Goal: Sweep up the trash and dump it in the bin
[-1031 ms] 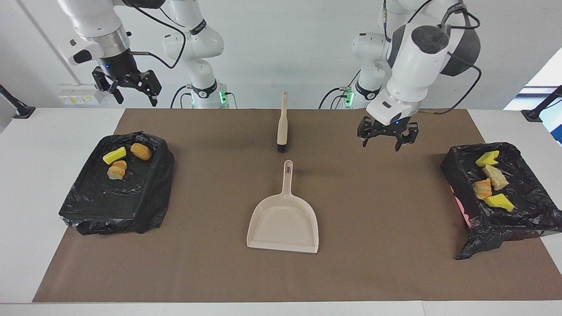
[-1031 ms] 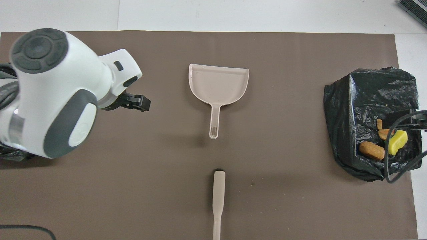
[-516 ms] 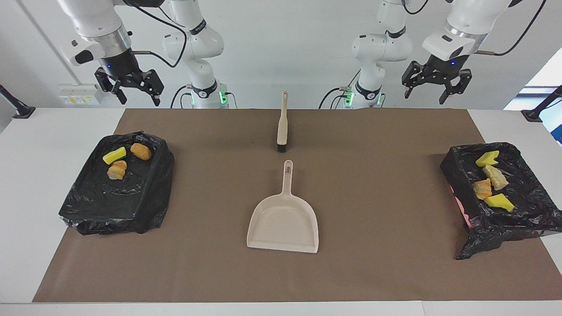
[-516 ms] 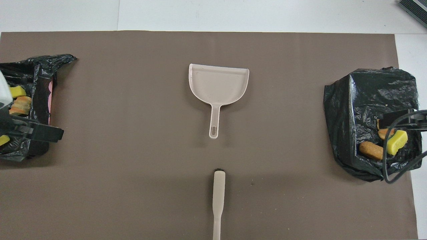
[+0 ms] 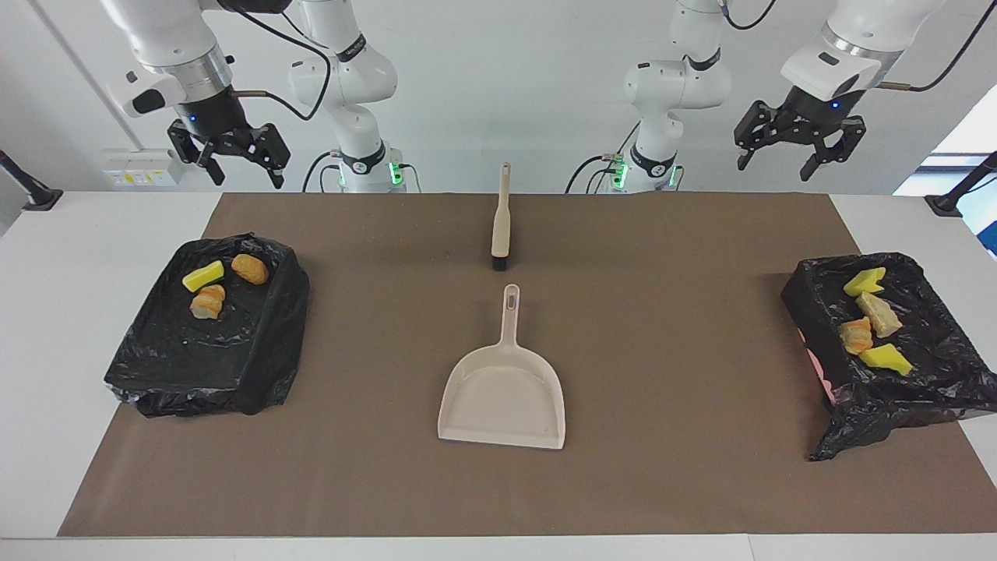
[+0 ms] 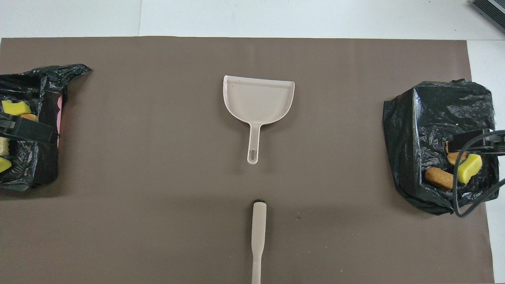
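The trash looked soft and light; the brush wanted holding by its stiff handle. Left end effector and right end effector hung open, empty.

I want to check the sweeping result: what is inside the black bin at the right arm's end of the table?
In that bin lie three foam pieces: one yellow, two orange-brown. The black bag lining hides whatever is under its folds.

Yellow, tan and orange foam trash lies in black-lined bins at both table ends.
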Robot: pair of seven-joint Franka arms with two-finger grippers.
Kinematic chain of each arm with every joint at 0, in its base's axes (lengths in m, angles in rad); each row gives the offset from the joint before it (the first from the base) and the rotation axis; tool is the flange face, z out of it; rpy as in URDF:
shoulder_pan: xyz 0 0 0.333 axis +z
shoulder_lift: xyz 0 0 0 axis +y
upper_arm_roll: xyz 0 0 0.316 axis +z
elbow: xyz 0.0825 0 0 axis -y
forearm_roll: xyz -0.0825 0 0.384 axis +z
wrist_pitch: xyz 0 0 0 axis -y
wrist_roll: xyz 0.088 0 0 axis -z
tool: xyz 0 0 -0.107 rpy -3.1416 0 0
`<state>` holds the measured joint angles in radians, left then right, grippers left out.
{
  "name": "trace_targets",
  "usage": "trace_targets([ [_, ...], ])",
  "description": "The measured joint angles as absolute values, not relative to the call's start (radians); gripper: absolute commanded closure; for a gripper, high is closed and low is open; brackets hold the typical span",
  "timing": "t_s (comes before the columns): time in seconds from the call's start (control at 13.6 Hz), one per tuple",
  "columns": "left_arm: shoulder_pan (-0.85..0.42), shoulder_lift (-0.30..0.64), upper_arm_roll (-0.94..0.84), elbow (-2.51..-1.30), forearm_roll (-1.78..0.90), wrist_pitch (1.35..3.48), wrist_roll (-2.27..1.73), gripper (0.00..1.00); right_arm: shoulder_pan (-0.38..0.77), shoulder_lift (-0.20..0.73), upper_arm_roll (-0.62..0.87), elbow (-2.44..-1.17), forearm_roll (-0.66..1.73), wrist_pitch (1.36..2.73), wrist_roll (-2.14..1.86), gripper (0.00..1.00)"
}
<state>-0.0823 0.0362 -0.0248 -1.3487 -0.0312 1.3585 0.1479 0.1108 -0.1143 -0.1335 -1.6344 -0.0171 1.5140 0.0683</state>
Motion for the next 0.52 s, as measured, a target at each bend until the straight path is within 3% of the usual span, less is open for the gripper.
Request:
trace_targets([
  [0.52,-0.082,-0.018,-0.023,-1.412,-0.031,1.37,0.148,0.0,0.112,-0.083,-0.131,-1.591,-0.015,1.469,0.068,0.0],
])
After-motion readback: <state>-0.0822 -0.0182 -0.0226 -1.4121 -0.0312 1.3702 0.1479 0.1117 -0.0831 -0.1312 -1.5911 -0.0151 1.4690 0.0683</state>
